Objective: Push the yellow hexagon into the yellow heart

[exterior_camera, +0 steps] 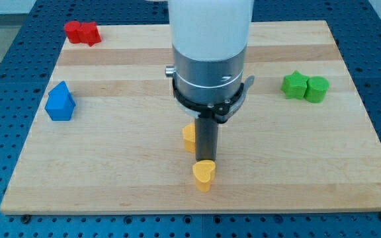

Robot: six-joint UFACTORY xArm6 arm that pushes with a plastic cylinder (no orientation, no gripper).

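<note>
Camera view: yellow hexagon [188,138] left of rod, touching it; yellow heart [204,174] just below. My tip [207,160] at heart's top edge; bare rod, grasps nothing. Step: still to get behind hexagon. Next: reposition above hexagon, drive down-right.

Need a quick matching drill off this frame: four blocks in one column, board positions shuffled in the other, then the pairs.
Blocks:
1. red block
2. blue block
3. green blocks
4. yellow heart

Places:
A. view's right
B. bottom centre, just below my tip
C. top-left corner
D. view's left edge

Pairs: 1-C, 2-D, 3-A, 4-B
</note>
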